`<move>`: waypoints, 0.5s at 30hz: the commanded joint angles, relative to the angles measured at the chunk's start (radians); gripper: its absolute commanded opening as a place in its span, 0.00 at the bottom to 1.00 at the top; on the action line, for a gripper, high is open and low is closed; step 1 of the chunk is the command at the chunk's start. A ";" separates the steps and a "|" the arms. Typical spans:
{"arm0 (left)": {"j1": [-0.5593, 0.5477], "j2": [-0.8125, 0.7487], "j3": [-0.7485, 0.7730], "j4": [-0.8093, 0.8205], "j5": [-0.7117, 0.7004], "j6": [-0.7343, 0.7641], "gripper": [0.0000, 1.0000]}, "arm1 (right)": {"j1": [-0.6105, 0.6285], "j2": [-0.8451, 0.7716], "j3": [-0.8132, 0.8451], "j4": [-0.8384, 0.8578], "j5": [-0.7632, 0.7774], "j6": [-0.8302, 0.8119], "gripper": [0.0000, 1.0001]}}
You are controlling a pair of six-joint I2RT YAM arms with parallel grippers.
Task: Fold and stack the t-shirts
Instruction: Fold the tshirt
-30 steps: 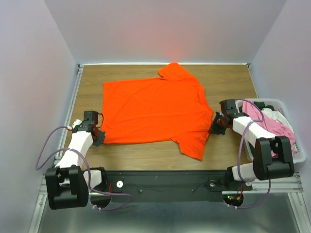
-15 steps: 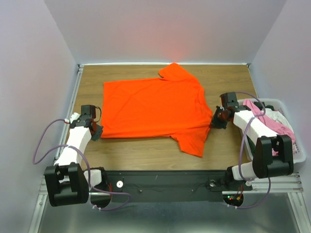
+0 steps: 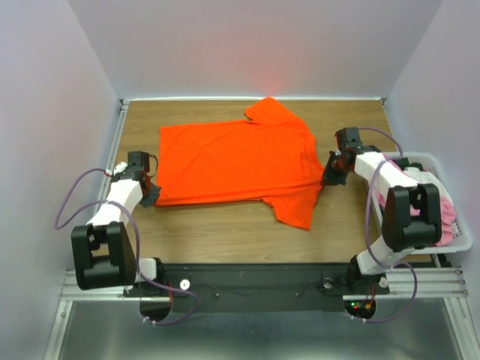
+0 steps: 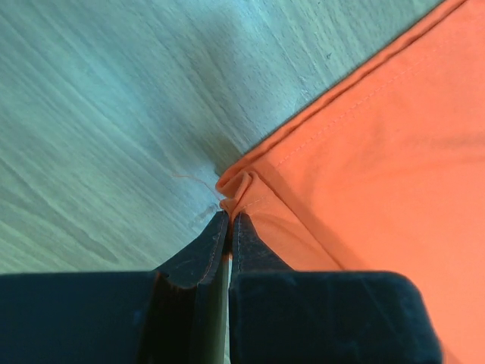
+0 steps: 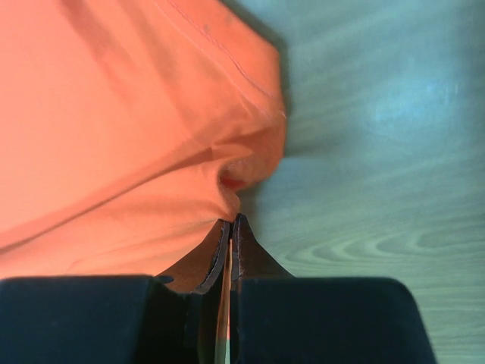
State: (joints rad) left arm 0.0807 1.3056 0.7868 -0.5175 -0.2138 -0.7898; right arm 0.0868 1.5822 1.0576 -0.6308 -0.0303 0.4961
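Left gripper (image 3: 152,196), at the table's (image 3: 225,236) left side, is clamped on the near hem corner (image 4: 235,182) of the orange t-shirt (image 3: 232,161); its wrist view shows the jaws pressed together with the corner bunched at their tips. Between the two arms the shirt lies spread flat across the middle of the wooden top, hem to the left and shoulders to the right, one sleeve pointing to the far edge.

Over the last second the shirt's near edge has drawn away from the arm bases, exposing a wider strip of bare wood along the front. The near sleeve (image 3: 296,210) now trails behind that edge, slack and angled toward the bases.

On the right, the right gripper (image 3: 328,178) is likewise closed on cloth, pinching the shirt's edge by the shoulder, and has travelled toward the far side along with its partner.

Both arms appear to be starting the first lengthwise fold, carrying the near side over the body. Further right, the white bin (image 3: 461,241) holds a pink shirt (image 3: 448,217) awaiting its turn.
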 commanded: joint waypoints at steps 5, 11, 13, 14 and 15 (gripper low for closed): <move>0.010 0.079 0.126 0.039 -0.019 0.090 0.00 | -0.001 0.093 0.163 -0.001 0.044 -0.028 0.02; 0.010 0.147 0.146 0.054 -0.010 0.115 0.00 | 0.001 0.154 0.206 -0.003 0.056 -0.034 0.03; 0.008 0.165 0.135 0.065 0.005 0.116 0.00 | 0.001 0.173 0.211 -0.001 0.059 -0.037 0.03; 0.010 0.179 0.131 0.071 0.008 0.116 0.00 | 0.001 0.192 0.211 -0.001 0.058 -0.037 0.03; 0.010 0.184 0.126 0.076 0.014 0.116 0.00 | 0.001 0.200 0.211 -0.001 0.056 -0.037 0.04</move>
State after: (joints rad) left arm 0.0807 1.4719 0.9100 -0.4541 -0.1875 -0.7021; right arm 0.0868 1.7481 1.2327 -0.6300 -0.0212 0.4793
